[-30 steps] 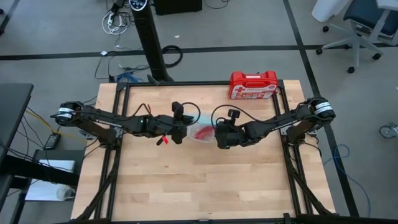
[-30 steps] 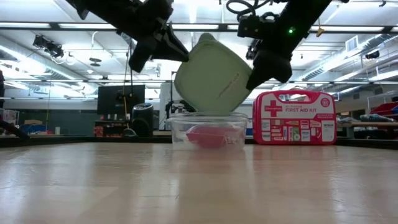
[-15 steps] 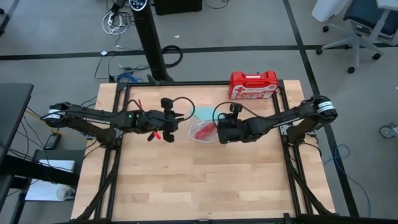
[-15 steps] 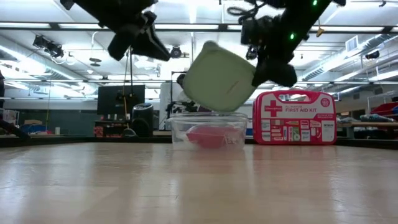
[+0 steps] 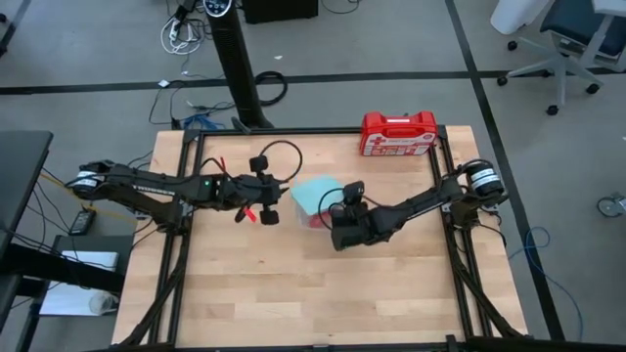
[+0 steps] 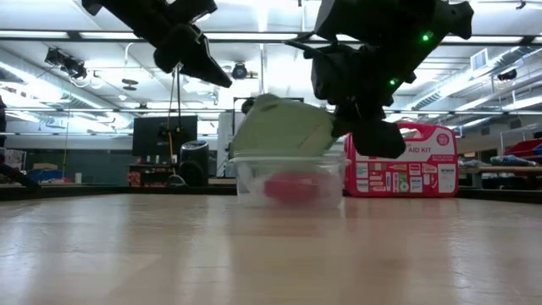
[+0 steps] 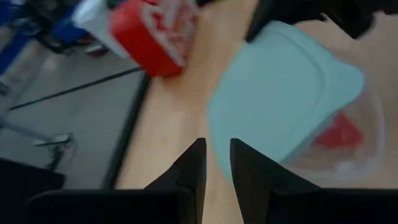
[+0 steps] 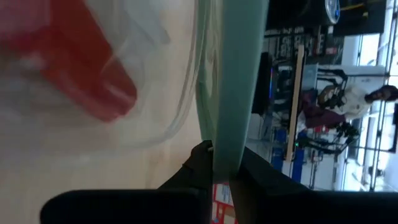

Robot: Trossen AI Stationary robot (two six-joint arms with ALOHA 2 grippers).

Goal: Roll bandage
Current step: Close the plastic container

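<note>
Bandage (image 6: 292, 188): red cloth bundle inside clear container (image 6: 246, 180), table centre. Judged soft, light, stretchy; best pinched at a loose end once uncovered. Pale lid (image 5: 311, 194): tilted over container, one edge clamped in right gripper (image 8: 221, 163), fingers nearly closed on it. Left gripper (image 7: 216, 163): hovers just left of container, fingers slightly apart, empty. First-aid case (image 5: 398, 134): far edge, well apart. Near half of table (image 5: 323, 293) offers rolling room.

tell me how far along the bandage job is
Done: the bandage lies bundled inside the clear container. In hand: the right tool grips the pale lid, tilted over the container, not seated. The left tool hangs empty beside it. Left: pressing the lid flat.
</note>
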